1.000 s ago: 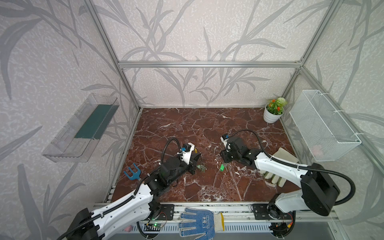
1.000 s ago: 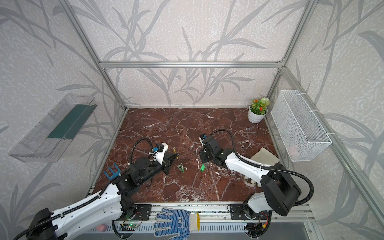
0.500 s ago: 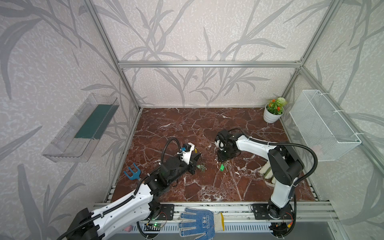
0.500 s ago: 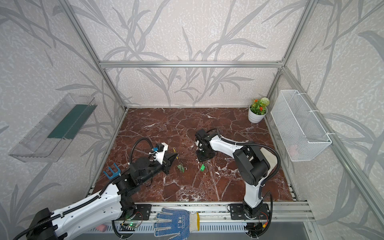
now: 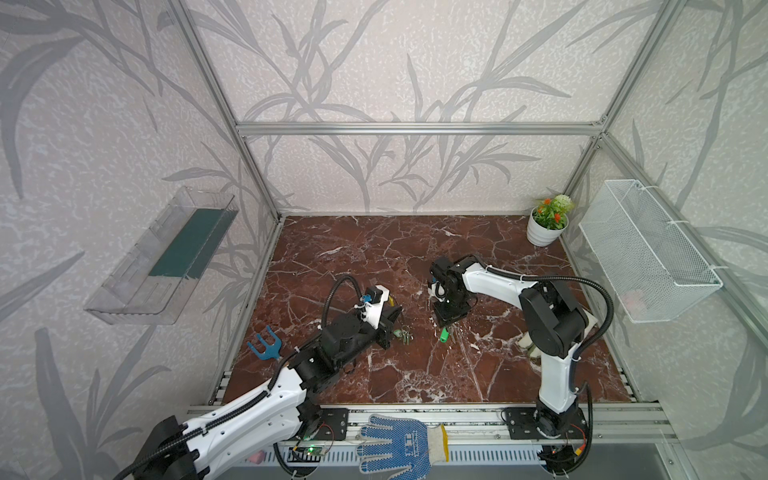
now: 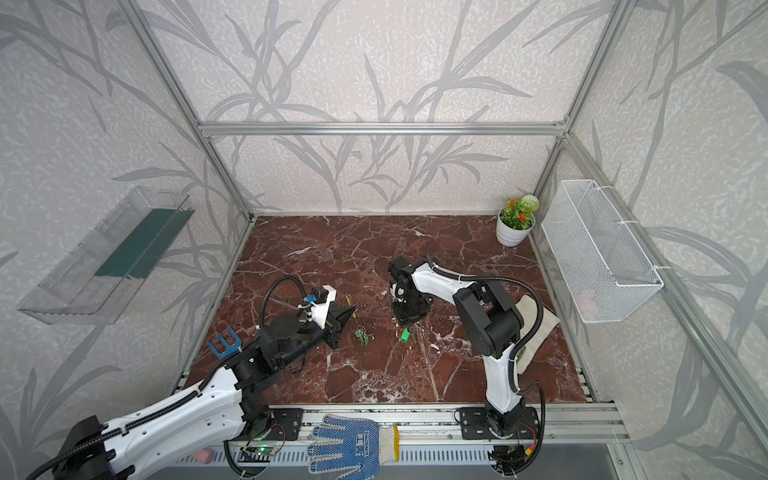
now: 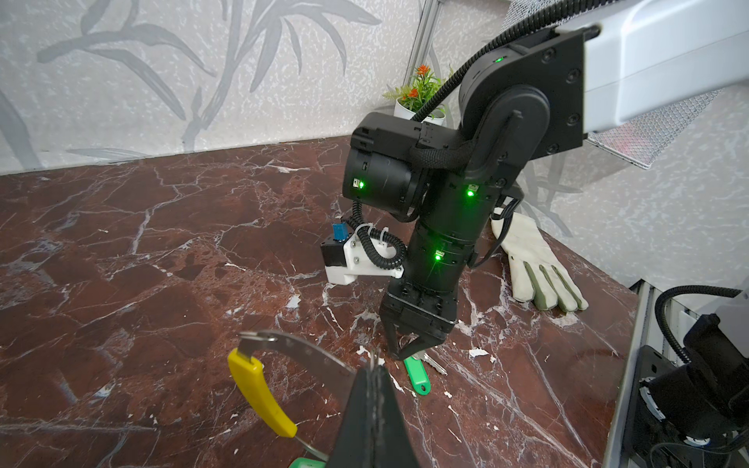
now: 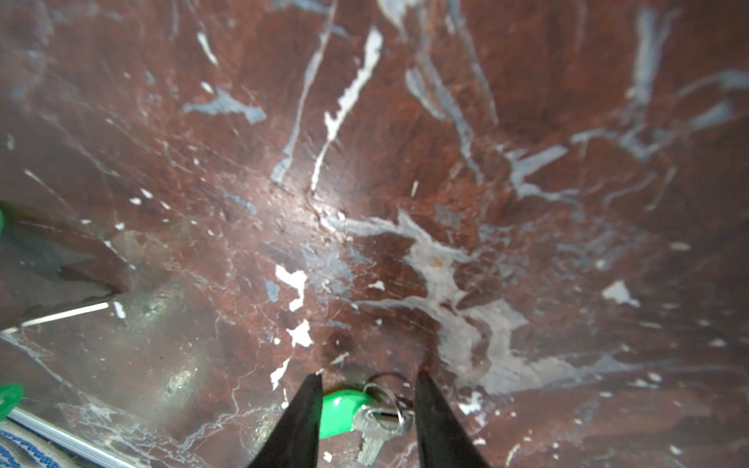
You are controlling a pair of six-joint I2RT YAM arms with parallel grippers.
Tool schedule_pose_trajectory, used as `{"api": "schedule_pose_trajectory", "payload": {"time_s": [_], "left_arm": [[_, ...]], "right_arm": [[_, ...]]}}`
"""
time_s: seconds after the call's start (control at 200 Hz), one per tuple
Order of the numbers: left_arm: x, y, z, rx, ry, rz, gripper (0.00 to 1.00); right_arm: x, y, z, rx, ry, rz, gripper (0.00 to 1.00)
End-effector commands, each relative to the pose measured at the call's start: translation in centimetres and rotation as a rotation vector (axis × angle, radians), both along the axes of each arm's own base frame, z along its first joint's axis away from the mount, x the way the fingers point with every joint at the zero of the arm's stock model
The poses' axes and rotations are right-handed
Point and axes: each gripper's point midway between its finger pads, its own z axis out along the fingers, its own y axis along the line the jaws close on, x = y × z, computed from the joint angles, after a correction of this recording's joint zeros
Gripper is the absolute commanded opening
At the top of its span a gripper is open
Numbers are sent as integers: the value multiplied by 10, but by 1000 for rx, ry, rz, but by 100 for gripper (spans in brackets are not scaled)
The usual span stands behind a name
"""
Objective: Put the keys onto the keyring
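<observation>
so the left gripper is clamped on the grey perforated metal keyring with the yellow sleeve, the right gripper sits open-jawed straddling a green-headed key on the red marble tabletop, and the logo on the blue dotted glove is unreadable.

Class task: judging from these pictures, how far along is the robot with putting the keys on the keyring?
Done: the left gripper is shut on the keyring. In hand: the right gripper stands open, fingers either side of the bright green key on the table. Left: gripping that key and threading it. Whether the key bunch beside the left gripper is threaded cannot be told.
</observation>
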Motion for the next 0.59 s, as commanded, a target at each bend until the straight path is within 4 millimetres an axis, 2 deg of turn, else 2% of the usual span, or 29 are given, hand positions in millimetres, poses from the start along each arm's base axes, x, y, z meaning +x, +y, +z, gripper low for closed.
{"api": "schedule_pose_trajectory", "payload": {"time_s": [0.0,0.225,0.59], "left_arm": [[1,-5,24,-38,-56,-14,0],[1,-4,24,-37,-57,-12,0],[1,-4,23,-36,-56,-11,0]], "right_arm": [[-8,-2,-1,-3,61,12,36],[-13,0,7,19,64,10,31],[-9,-4,10,0,35,9,22]]}}
